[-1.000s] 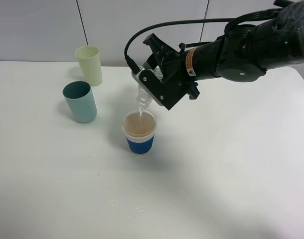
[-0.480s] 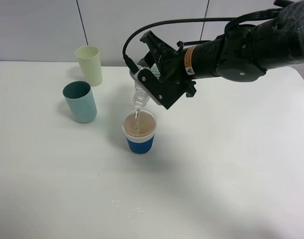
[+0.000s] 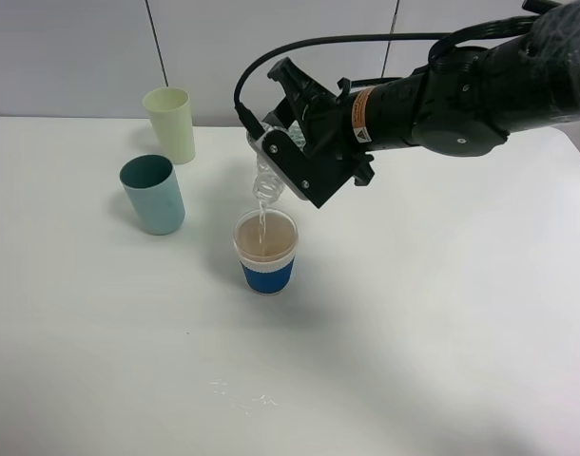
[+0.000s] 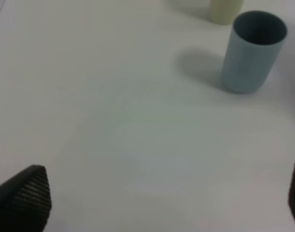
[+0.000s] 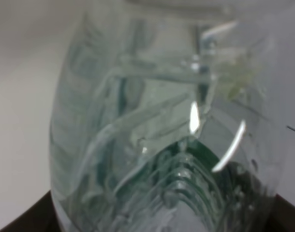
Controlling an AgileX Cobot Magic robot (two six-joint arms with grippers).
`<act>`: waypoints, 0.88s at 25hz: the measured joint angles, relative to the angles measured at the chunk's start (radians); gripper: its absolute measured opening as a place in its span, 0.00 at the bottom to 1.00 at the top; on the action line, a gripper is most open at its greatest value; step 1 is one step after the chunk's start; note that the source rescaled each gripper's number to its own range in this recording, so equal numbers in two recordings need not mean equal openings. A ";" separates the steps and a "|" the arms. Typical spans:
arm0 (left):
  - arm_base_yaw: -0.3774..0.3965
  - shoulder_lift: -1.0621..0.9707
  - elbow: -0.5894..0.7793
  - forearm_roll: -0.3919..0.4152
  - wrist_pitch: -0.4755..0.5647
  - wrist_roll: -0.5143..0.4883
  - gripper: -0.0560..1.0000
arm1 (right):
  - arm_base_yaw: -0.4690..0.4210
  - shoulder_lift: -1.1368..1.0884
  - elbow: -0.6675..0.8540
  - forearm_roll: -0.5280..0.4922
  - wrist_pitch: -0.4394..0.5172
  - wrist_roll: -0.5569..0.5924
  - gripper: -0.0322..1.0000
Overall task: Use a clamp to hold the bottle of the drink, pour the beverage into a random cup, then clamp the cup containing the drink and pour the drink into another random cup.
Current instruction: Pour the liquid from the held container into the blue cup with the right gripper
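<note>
Exterior high view: the right gripper point(image 3: 282, 157) is clamped on the clear bottle point(image 3: 264, 182). The bottle is tipped mouth-down just above the blue-banded paper cup point(image 3: 267, 252) at mid-table, and a thin stream runs from it into the cup. The clear drink in the cup looks well under the rim.

To my eye, overfilling is the first danger: if the tilt isn't eased off in time, the drink goes over the lip. The stream also lands toward the far side of the opening, so a small roll of the wrist could put it on the table point(image 3: 442, 332). The bottle is thin, crinkled plastic, and a hard squeeze could push out a sudden gulp.

A cup with drink in it will be awkward to clamp next. Its soft paper wall may buckle and slop drink out.

Off to the left, the left gripper point(image 4: 159, 198) hangs spread wide and empty, with the teal cup point(image 3: 153, 195) near it. The pale yellow cup point(image 3: 171, 123) stands farther back. Some flecks point(image 3: 242, 397) on the near table may be spilled drops, though they are too small to tell.
</note>
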 joint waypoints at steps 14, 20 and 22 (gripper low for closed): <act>0.000 0.000 0.000 0.000 0.000 0.000 1.00 | 0.000 0.000 0.000 0.059 0.000 -0.074 0.04; 0.000 0.000 0.000 0.000 0.000 0.000 1.00 | 0.000 0.000 0.000 0.060 -0.017 -0.095 0.04; 0.000 0.000 0.000 0.000 0.000 0.000 1.00 | -0.004 0.000 0.000 0.060 -0.021 -0.110 0.04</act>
